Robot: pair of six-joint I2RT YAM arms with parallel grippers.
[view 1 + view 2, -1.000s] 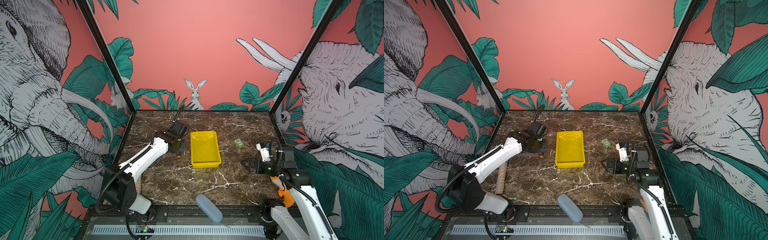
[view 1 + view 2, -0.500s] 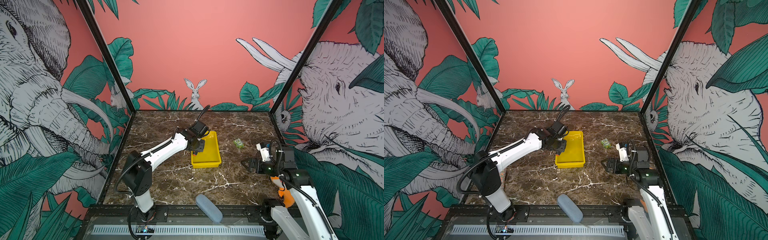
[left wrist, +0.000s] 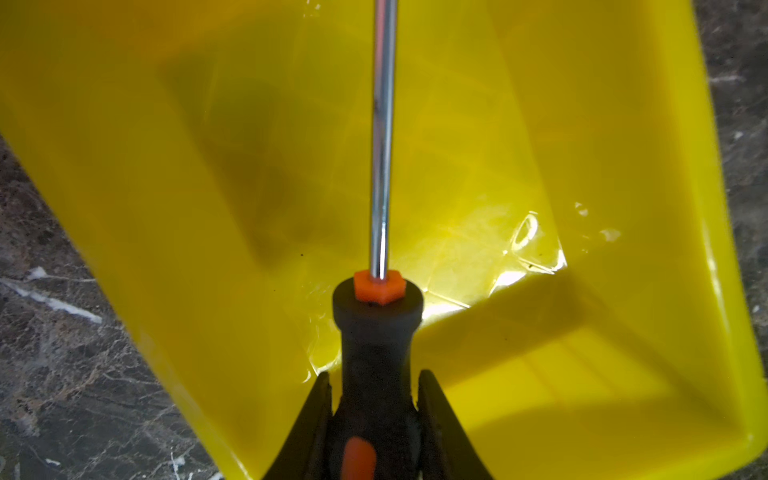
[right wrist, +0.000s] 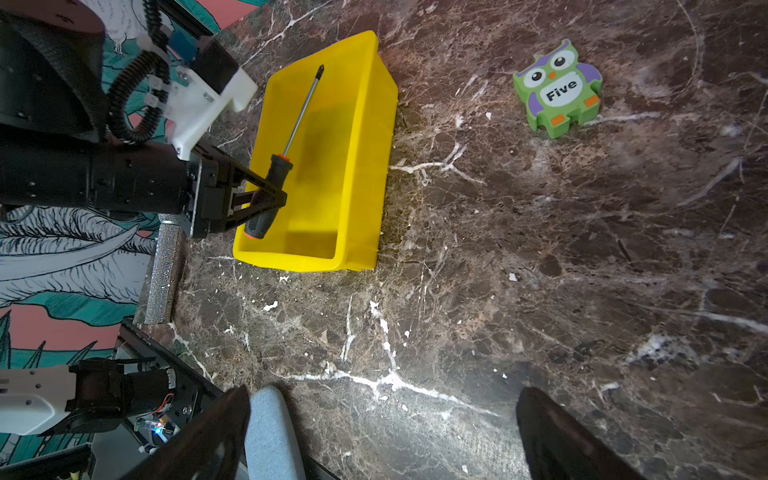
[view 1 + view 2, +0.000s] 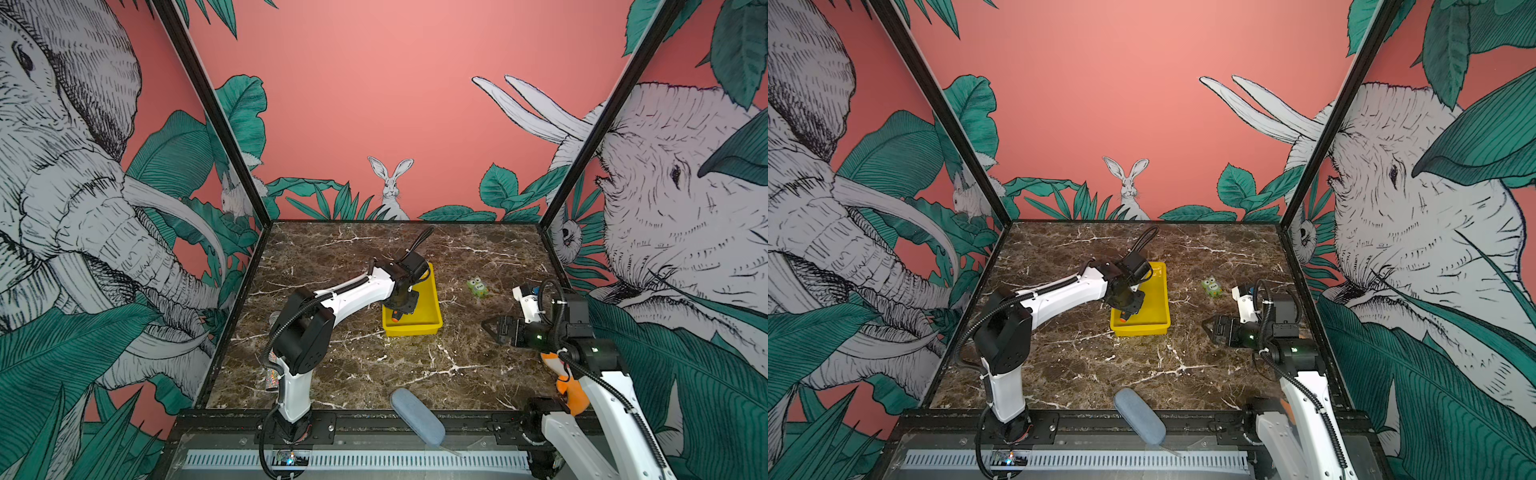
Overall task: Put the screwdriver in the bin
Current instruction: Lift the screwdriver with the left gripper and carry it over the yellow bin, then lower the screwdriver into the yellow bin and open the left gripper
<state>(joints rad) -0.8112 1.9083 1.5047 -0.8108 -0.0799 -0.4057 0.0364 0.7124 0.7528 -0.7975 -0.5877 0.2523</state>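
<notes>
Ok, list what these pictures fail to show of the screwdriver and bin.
Tip of the screwdriver: left wrist view, cut off by the top edge.
Its shaft: both top views, hidden under the left hand; only the orange butt shows.
Far left corner of the bin: both top views, covered by the left arm.

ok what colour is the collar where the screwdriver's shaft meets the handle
Orange. The collar on the screwdriver shows best in the left wrist view.

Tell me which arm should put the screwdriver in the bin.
Left. The left gripper, jaws shut on the screwdriver, hangs over the yellow bin; it probably only needs to release. The right gripper, jaws open, empty, sits away from both.
</notes>
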